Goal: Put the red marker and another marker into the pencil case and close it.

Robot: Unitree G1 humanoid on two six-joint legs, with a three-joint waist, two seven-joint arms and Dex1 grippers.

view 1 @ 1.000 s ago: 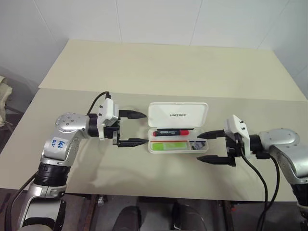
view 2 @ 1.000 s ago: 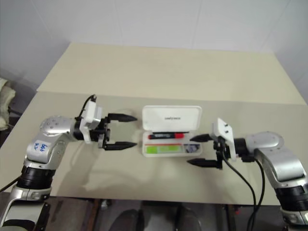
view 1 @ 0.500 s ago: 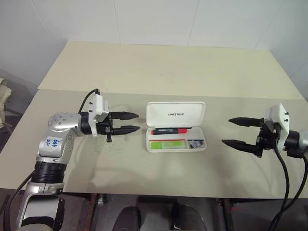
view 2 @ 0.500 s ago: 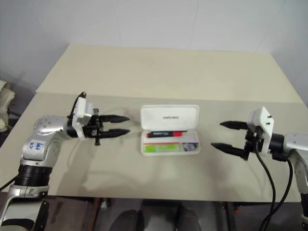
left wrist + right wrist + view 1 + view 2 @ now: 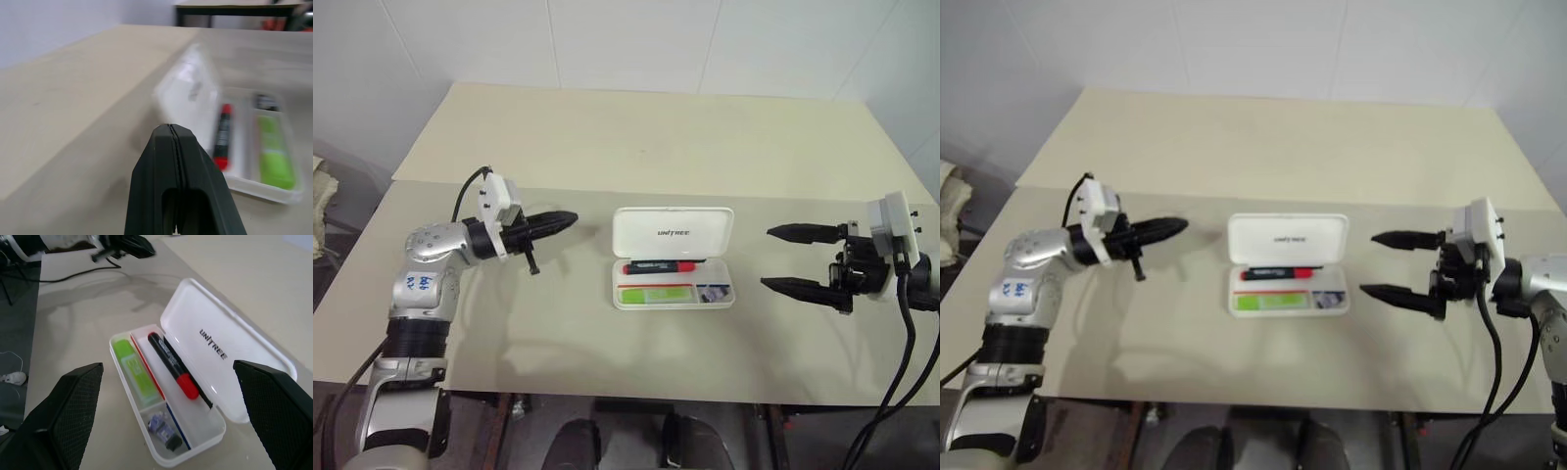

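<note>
At frame centre the pencil case (image 5: 673, 257) lies open, red marker (image 5: 659, 265) and green highlighter (image 5: 655, 294) inside. Left gripper (image 5: 556, 221) jaws pinched empty, right gripper (image 5: 785, 258) jaws wide; a careless push on the lid could skid it across the desk (image 5: 646, 147).

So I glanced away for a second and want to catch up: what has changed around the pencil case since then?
Both arms drew away from the pencil case to their own sides. The left gripper closed on nothing as it retreated; the right gripper kept its fingers apart. Neither took hold of anything. The case stayed open, the red marker and the green highlighter lying inside as before.
</note>
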